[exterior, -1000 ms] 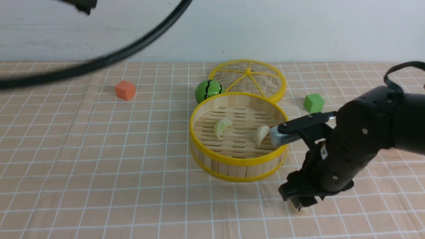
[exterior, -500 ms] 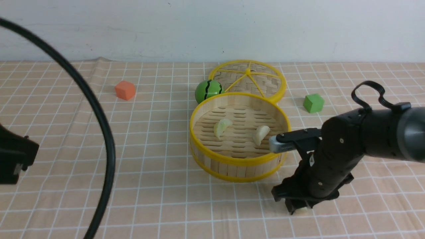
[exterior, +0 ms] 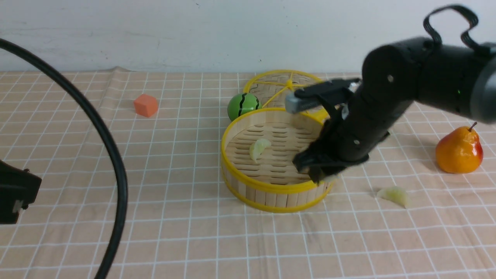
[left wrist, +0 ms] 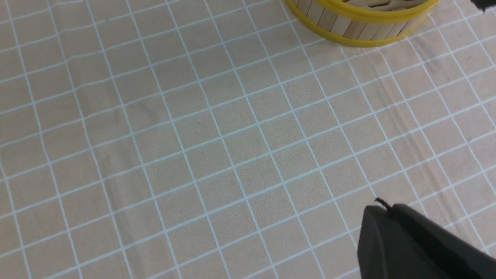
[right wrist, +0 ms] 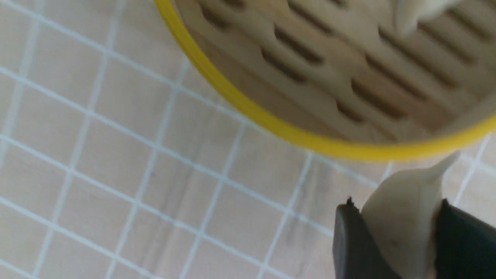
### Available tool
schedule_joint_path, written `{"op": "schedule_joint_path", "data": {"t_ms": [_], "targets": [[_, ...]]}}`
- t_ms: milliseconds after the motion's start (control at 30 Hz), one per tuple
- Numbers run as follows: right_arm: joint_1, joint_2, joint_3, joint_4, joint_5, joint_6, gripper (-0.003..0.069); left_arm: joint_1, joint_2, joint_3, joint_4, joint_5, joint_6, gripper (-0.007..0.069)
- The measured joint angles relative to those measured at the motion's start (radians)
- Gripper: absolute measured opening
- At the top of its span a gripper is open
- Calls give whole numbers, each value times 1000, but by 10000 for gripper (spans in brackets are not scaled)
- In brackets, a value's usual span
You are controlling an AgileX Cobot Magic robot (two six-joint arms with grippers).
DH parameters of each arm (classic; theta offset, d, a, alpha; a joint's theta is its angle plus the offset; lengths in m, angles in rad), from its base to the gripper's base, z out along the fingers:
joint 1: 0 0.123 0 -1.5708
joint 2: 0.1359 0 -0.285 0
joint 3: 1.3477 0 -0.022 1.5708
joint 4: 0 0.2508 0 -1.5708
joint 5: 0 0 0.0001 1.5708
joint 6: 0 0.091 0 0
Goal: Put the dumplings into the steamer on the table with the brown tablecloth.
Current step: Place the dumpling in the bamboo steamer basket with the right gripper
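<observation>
View, front: right arm point(exterior: 407, 77) slants down from the upper right, hiding part of the lid point(exterior: 271, 83) and the right half of the steamer point(exterior: 267, 188) floor. Right pincer point(exterior: 319, 172) hangs at the near-right rim, tips blurred, load hardly readable. One greenish dumpling point(exterior: 259, 148) lies inside on the slats. On the brown tablecloth point(exterior: 174, 232) covering the counter point(exterior: 58, 135) lies a loose dumpling point(exterior: 394, 195), right of the steamer and apart from it.
View, left wrist: left pincer point(left wrist: 410, 244) cropped to one dark corner; closed, above bare cloth; steamer wall cut off.
View, right wrist: black fingers point(right wrist: 348, 248) clamp a cream dumpling point(right wrist: 401, 232), close beside the yellow rim; further pale shape inside, cropped and blurred.
</observation>
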Motion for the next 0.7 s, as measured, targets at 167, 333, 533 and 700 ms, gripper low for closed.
{"op": "schedule_joint_path", "data": {"t_ms": [167, 333, 533, 700], "targets": [[5, 155, -218, 11, 14, 0, 246, 0, 0, 0, 0, -2, 3, -14], [5, 311, -357, 65, 17, 4, 246, 0, 0, 0, 0, -2, 6, -14], [8, 406, -418, 108, 17, 4, 246, 0, 0, 0, 0, -1, 6, -14], [17, 441, -419, 101, 18, 5, 323, 0, 0, 0, 5, 17, 6, -14]]}}
